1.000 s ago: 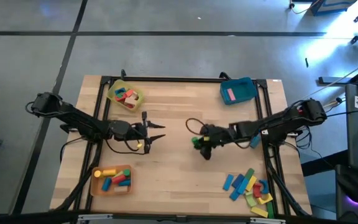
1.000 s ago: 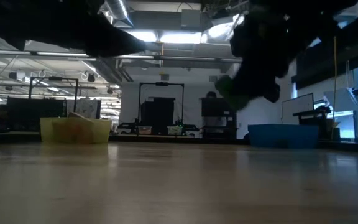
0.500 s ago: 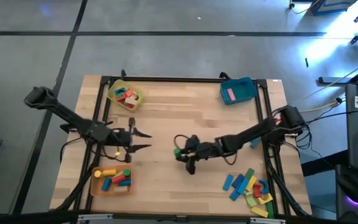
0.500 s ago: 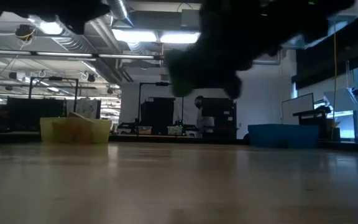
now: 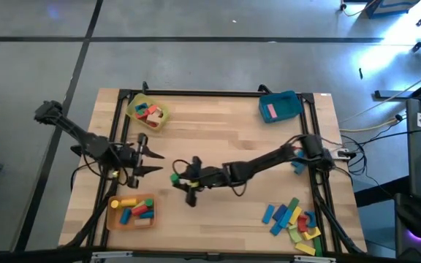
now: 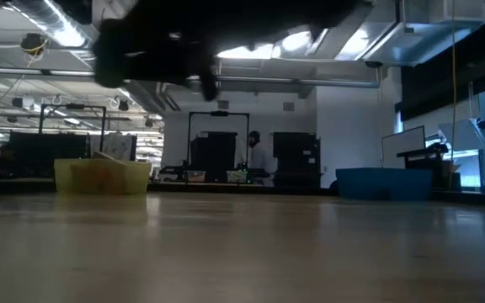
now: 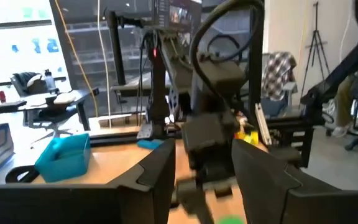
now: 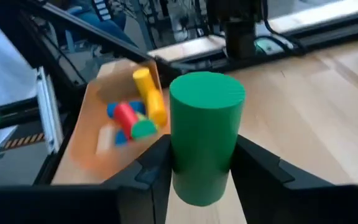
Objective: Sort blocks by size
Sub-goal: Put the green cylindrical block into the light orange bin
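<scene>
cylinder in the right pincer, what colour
Green cylinder, best in the right wrist view.

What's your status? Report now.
Right gripper shut on green cylinder, heading for orange tray. Left gripper open, empty, beside it. Path unobstructed.

The wooden worktop (image 5: 218, 139) carries a yellow tray (image 5: 146, 112) far left, blue tray (image 5: 281, 106) far right, orange tray (image 5: 131, 211) near left, and loose blocks (image 5: 292, 220) near right.

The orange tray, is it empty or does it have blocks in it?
Not empty. The orange tray holds several blocks: yellow, red, blue and green ones.
</scene>
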